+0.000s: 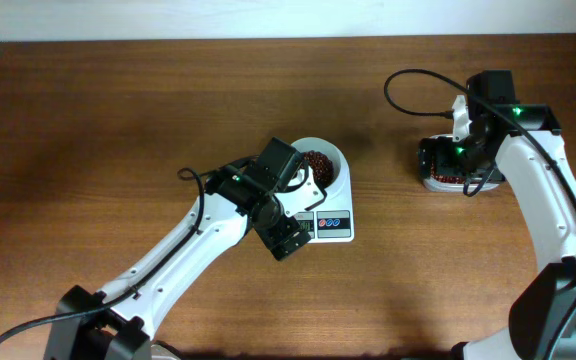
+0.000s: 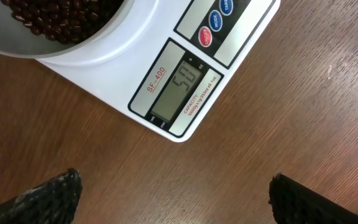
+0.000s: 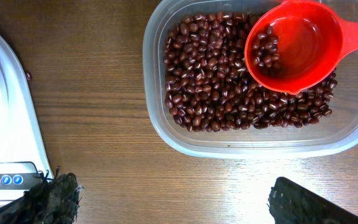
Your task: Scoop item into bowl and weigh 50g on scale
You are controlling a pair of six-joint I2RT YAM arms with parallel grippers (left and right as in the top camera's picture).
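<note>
the beans lie in two places on the bench: most fill the clear tub on the right, and a smaller heap sits in the white bowl. the bowl stands on the scale near the middle, well apart from the tub. the left end effector hangs over the bench just in front of the scale, its fingers spread wide and holding nothing. the right end effector hangs by the tub, likewise wide and empty. the red scoop rests in the tub on the beans, with a few beans in its cup. the display appears to read 50, so the scooping and weighing look done. little seems left beyond drawing the arms clear.
</note>
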